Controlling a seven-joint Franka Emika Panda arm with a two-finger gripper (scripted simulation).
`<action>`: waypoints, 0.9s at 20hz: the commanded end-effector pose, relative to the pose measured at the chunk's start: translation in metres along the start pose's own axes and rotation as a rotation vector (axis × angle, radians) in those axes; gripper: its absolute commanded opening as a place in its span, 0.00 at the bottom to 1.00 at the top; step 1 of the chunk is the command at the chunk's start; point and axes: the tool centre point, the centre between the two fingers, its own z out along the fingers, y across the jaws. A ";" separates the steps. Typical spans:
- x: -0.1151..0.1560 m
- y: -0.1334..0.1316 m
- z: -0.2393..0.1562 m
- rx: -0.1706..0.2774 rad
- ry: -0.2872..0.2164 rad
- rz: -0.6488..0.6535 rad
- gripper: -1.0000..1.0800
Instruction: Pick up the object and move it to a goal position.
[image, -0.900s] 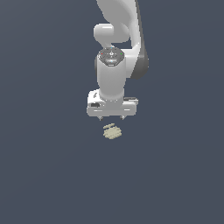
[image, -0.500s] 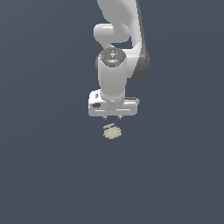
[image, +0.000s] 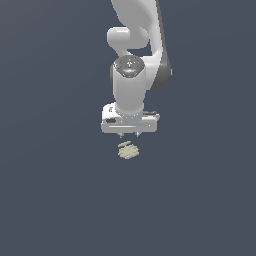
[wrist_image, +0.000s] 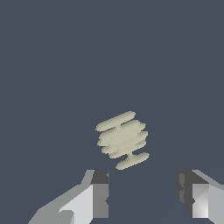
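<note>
The object (image: 128, 150) is a small pale beige lump with ridged segments, lying on the dark grey floor. My white gripper (image: 129, 135) hangs just above it, pointing down, with its two short fingertips apart. In the wrist view the object (wrist_image: 122, 139) lies ahead of the gripper (wrist_image: 143, 192) and a little off its middle, nearer the one finger (wrist_image: 100, 192). Nothing is between the fingers and they do not touch the object. The gripper is open.
A plain dark grey surface surrounds the object in both views. The white arm (image: 135, 45) rises above the hand toward the top of the exterior view.
The hand has shifted only slightly above the object. The object lies where it lay before.
</note>
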 end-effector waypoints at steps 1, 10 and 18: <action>0.000 -0.001 0.002 -0.003 -0.003 0.014 0.62; 0.004 -0.004 0.013 -0.029 -0.022 0.122 0.62; 0.009 -0.009 0.030 -0.076 -0.043 0.281 0.62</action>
